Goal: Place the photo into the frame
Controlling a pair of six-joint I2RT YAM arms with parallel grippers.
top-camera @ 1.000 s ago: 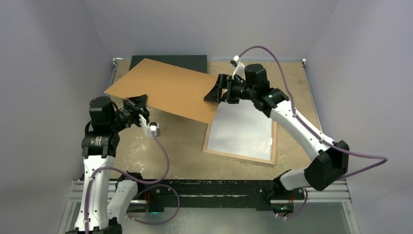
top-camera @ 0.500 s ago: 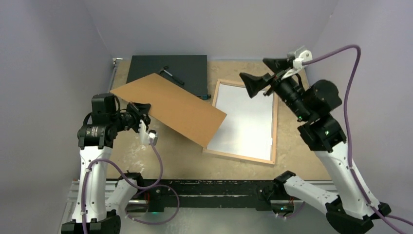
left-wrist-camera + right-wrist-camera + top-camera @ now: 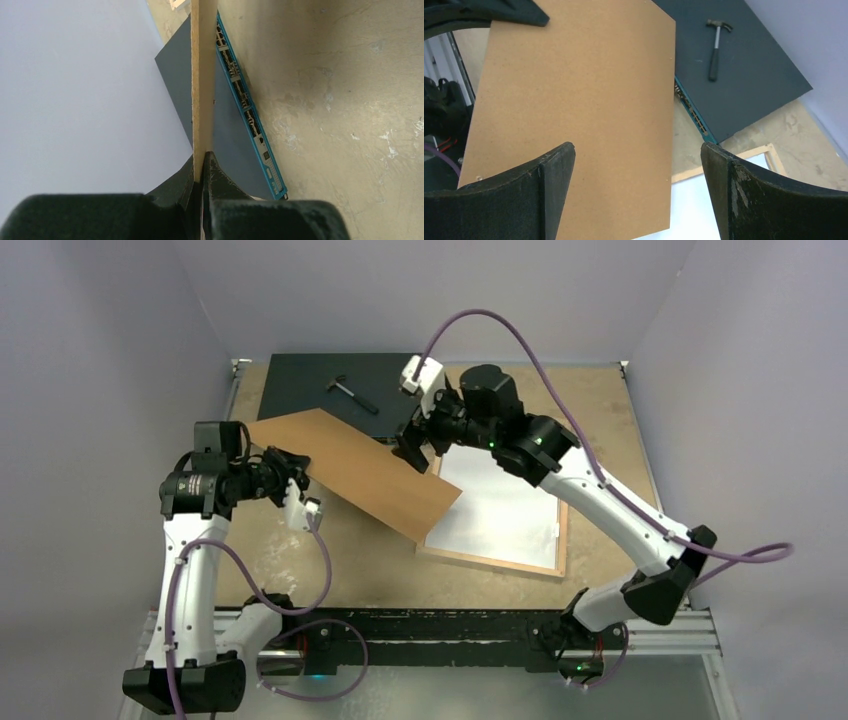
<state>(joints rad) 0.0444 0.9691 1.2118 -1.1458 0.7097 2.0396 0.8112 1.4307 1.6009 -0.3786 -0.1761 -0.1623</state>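
Note:
The frame (image 3: 562, 530) lies on the table at centre right, its light wood rim up. The photo (image 3: 500, 502) lies in it with its pale grey-white back up; both also show in the right wrist view, the rim (image 3: 729, 161) and the pale back (image 3: 704, 212). My left gripper (image 3: 287, 473) is shut on the left edge of the brown backing board (image 3: 365, 470), held tilted, its right end over the frame's left corner. In the left wrist view the fingers (image 3: 212, 172) pinch the board (image 3: 204, 75) edge-on. My right gripper (image 3: 415, 445) hangs open and empty above the board's far right edge (image 3: 574, 110).
A dark flat box (image 3: 300, 382) with a teal port edge (image 3: 691, 117) sits at the back left, with a small hammer (image 3: 350, 392) on top, also seen in the right wrist view (image 3: 715, 50). Grey walls enclose three sides.
My right gripper let go of the board, swung up to the far right, and has come back open over the board's far edge. My left gripper keeps hold; the board has turned a little.

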